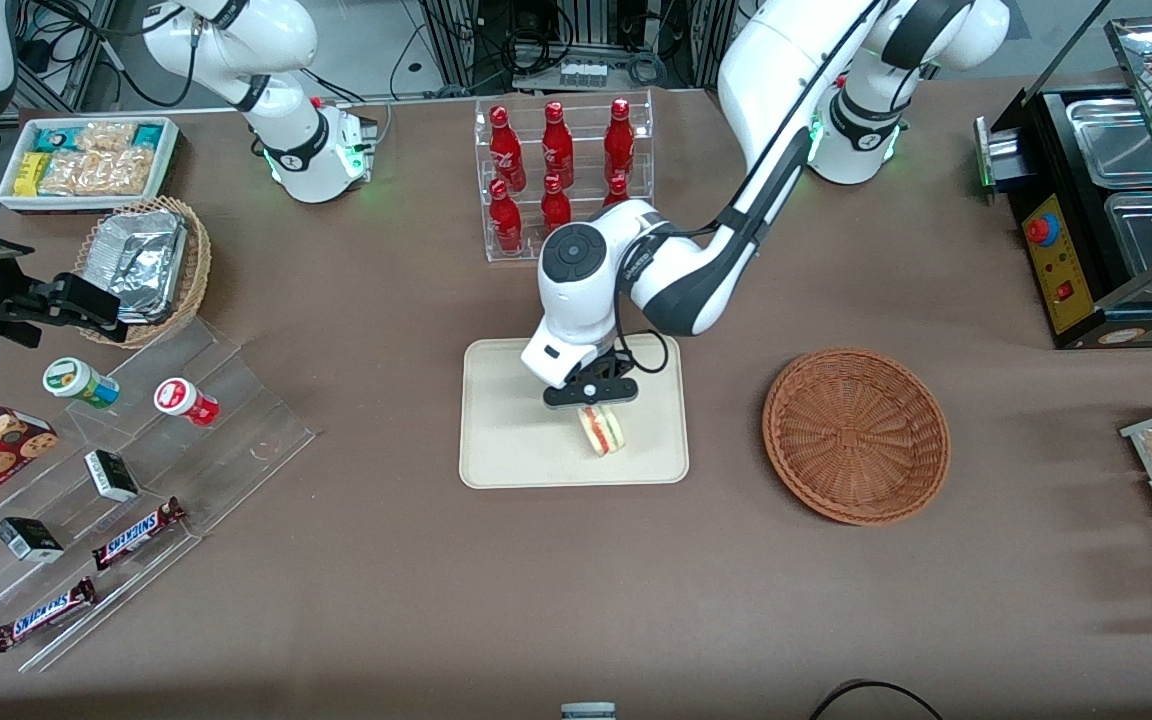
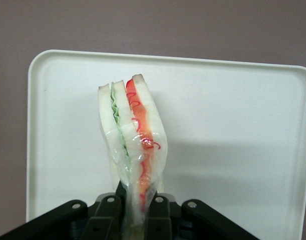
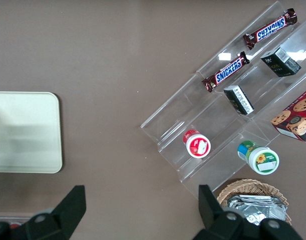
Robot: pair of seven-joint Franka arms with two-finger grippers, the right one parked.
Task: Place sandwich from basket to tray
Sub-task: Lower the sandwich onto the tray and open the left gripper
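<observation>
While gripper (image 1: pixel 591 397) clamps sandwich (image 1: pixel 602 429), tray (image 1: pixel 506 440) lies beneath.

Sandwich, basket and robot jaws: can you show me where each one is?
Triangular white-bread sandwich with red and green filling (image 2: pixel 132 145): left wrist view, on its wrapped layers.
Round reddish-brown wicker basket (image 1: pixel 856 436): front view, on its woven floor.
Gripper (image 1: pixel 591 400): front view, above the cream tray, shut on the sandwich.

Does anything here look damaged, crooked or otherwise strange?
Only slightly: the sandwich looks pinched at the end where the end effector grips it, its wrapped layers bending over the tray. The basket is empty. Nothing looks spilled.
</observation>
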